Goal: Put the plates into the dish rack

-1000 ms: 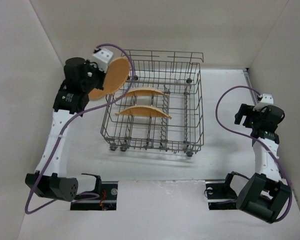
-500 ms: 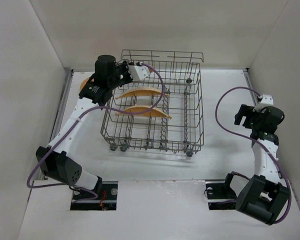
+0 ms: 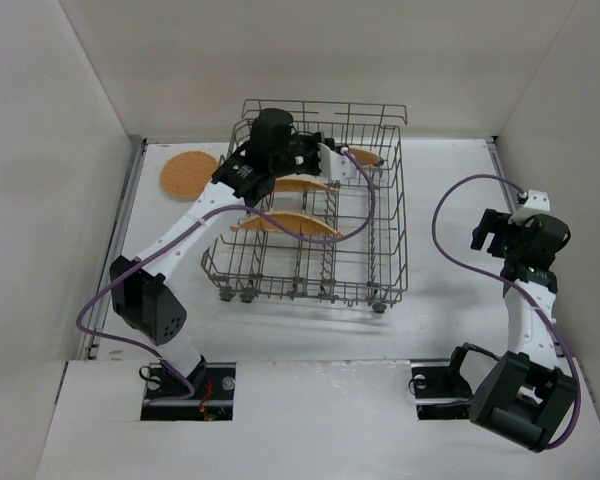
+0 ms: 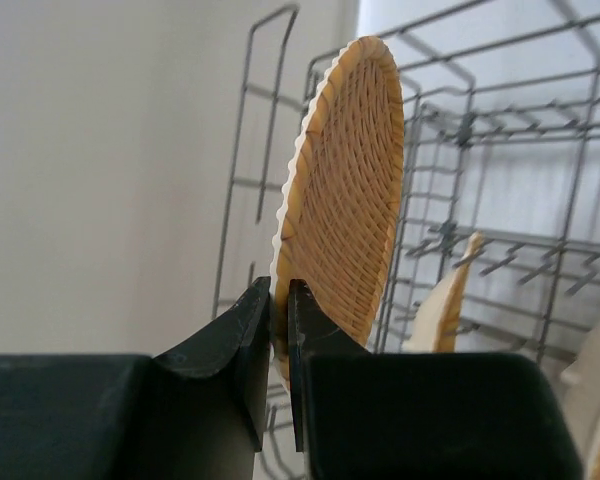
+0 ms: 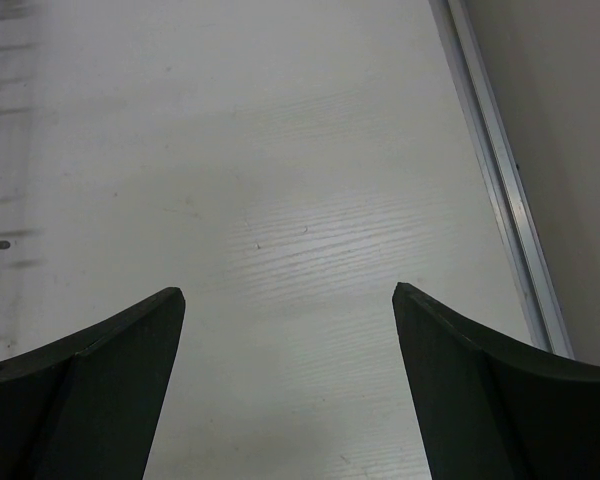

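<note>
My left gripper (image 3: pixel 342 160) is shut on the rim of an orange-tan woven plate (image 3: pixel 366 157) and holds it on edge over the back right of the grey wire dish rack (image 3: pixel 392 262). In the left wrist view the gripper (image 4: pixel 280 300) pinches the bottom edge of the upright plate (image 4: pixel 345 190), with the rack's wires (image 4: pixel 570 200) behind it. Two plates stand on edge in the rack, one in the middle (image 3: pixel 285 223) and one behind it (image 3: pixel 302 185). A fourth plate (image 3: pixel 189 173) lies flat on the table left of the rack. My right gripper (image 3: pixel 490 232) (image 5: pixel 290 300) is open and empty above bare table.
White walls enclose the table on three sides. A metal rail (image 5: pixel 500 190) runs along the right edge near my right gripper. The purple cable (image 3: pixel 360 215) of my left arm drapes across the rack's top. A racked plate's edge (image 4: pixel 445 310) shows beside the held plate.
My left arm swung right from outside the rack's back left corner to over its back right, carrying the plate. The flat plate on the table came into view. The right arm stayed still.
</note>
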Motion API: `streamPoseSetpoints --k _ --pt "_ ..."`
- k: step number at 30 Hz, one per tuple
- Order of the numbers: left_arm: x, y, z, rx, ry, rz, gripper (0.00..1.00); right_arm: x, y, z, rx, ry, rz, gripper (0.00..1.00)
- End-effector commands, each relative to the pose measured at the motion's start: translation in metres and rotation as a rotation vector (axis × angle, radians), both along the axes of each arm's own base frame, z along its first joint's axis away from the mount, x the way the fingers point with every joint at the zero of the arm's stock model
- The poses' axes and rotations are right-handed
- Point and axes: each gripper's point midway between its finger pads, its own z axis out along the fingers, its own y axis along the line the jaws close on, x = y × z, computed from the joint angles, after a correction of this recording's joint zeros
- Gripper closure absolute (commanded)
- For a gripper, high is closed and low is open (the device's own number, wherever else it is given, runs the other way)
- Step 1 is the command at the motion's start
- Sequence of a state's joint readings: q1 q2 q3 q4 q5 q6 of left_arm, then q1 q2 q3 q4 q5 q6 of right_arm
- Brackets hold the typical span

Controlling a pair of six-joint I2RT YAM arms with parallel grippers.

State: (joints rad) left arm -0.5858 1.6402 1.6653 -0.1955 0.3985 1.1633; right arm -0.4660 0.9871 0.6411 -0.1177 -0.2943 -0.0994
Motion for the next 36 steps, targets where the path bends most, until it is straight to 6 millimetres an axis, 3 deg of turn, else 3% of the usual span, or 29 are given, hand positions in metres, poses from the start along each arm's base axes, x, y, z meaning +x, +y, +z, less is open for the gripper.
streamPoseSetpoints --k 1,18,30,36 --pt "-0.022 -0.027 0.051 -0.091 -0.116 -0.110 0.94 0.004 -0.008 0.017 -0.025 -0.071 -0.028 0.09" --pt "-0.045 -0.049 0.004 -0.154 0.116 -0.122 0.95 0.004 -0.011 0.016 -0.020 -0.069 -0.037 0.09" --pt "-0.050 -0.050 -0.022 -0.170 0.211 -0.096 0.95 0.004 -0.011 0.016 -0.018 -0.066 -0.037 0.10" --pt "-0.043 -0.048 -0.036 -0.173 0.235 -0.077 0.95 0.004 -0.011 0.015 -0.016 -0.060 -0.037 0.10"
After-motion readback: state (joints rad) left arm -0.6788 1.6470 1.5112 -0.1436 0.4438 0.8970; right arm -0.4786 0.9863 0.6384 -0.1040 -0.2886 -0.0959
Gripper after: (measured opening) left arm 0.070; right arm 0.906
